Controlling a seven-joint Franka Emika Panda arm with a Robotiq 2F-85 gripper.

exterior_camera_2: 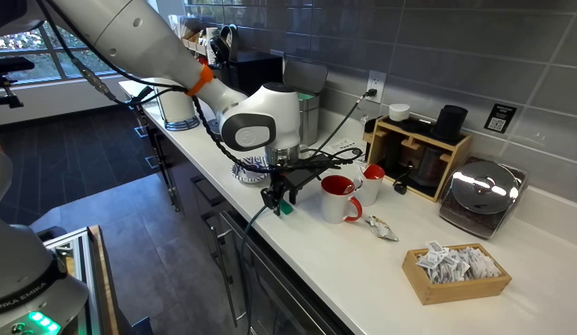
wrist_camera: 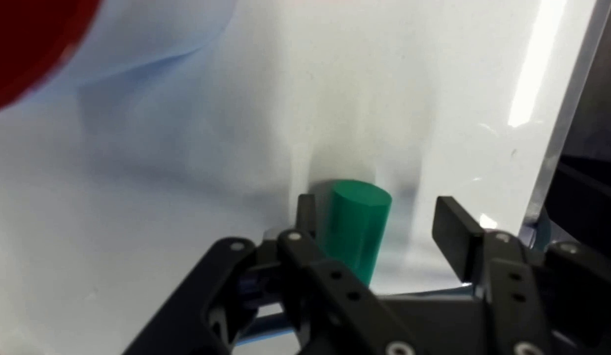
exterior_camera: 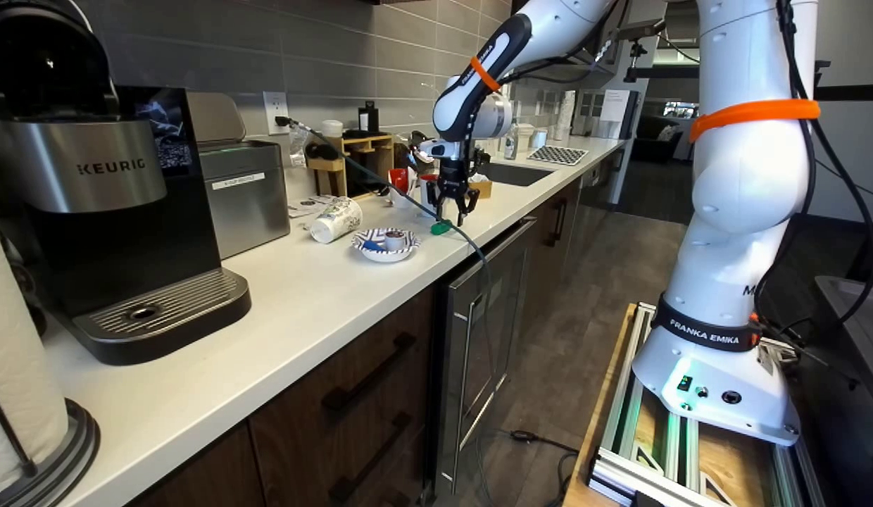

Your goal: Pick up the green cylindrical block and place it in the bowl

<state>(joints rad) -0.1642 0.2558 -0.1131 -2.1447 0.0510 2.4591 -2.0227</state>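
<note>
Two parted fingers (wrist_camera: 456,236) of your end effector (wrist_camera: 378,214) flank the green cylindrical block (wrist_camera: 358,227) near the bowl (exterior_camera: 387,256) on the tabletop (exterior_camera: 324,296).

The desk (exterior_camera: 310,303) is smooth and glossy, the block (wrist_camera: 358,229) smooth with a satin sheen. Tiles (exterior_camera_2: 332,25) gleam; the bin (exterior_camera: 257,211) is brushed metal, the box (exterior_camera_2: 463,291) smooth wood, the jaws matt.

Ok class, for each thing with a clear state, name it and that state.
Gripper: open
Block: on its side, not gripped
Bowl: upright, not empty
Patterned cup: on its side
Red-handled mug: upright
Steel box: open
Packet box: open, filled
Plug: plugged in
Base lights: lit green
</note>
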